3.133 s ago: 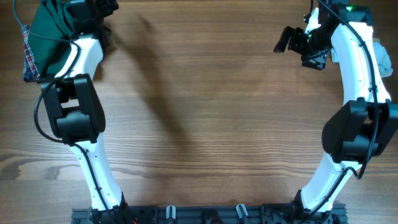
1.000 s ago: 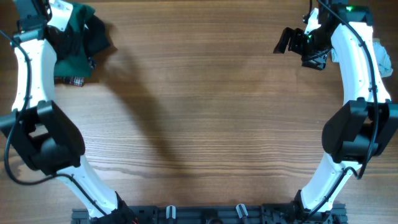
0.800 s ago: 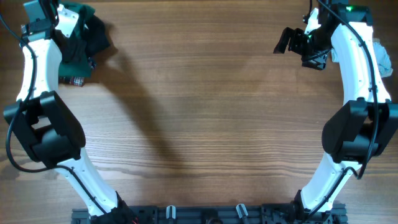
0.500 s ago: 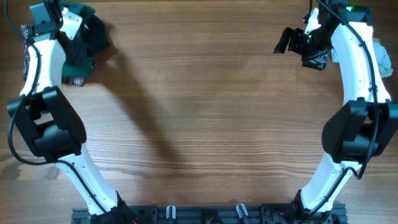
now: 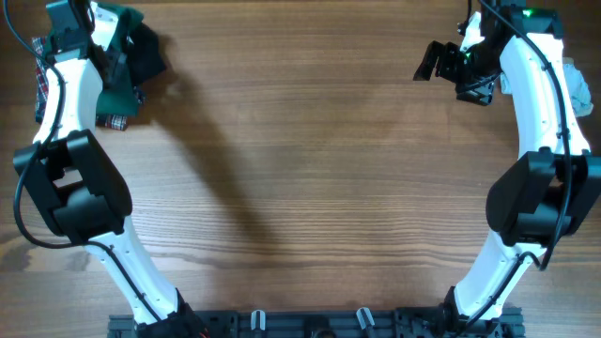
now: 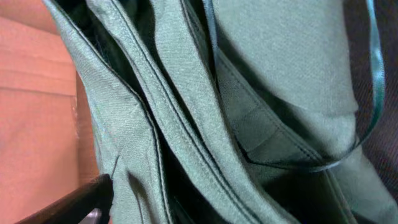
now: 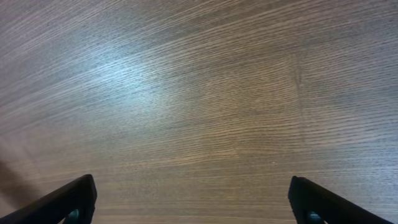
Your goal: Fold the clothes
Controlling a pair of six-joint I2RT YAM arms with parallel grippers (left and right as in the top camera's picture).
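A green garment (image 5: 120, 89) with a plaid lining lies bunched at the table's far left corner. It fills the left wrist view (image 6: 205, 106) in folds and seams. My left gripper (image 5: 131, 58) is down on it. Only its left finger (image 6: 81, 202) shows, set wide against the cloth; the other finger is hidden under the fabric. My right gripper (image 5: 434, 62) is open and empty above bare wood at the far right, with both fingertips showing in the right wrist view (image 7: 193, 199).
A plaid cloth (image 5: 40, 83) lies at the left edge beside my left arm. More clothes (image 5: 575, 86) sit at the right edge behind my right arm. The wooden table (image 5: 310, 188) spreads between the two arms.
My left arm has swung to the left, over the green garment. The garment has shifted to the right and bunched up. The right arm has not moved.
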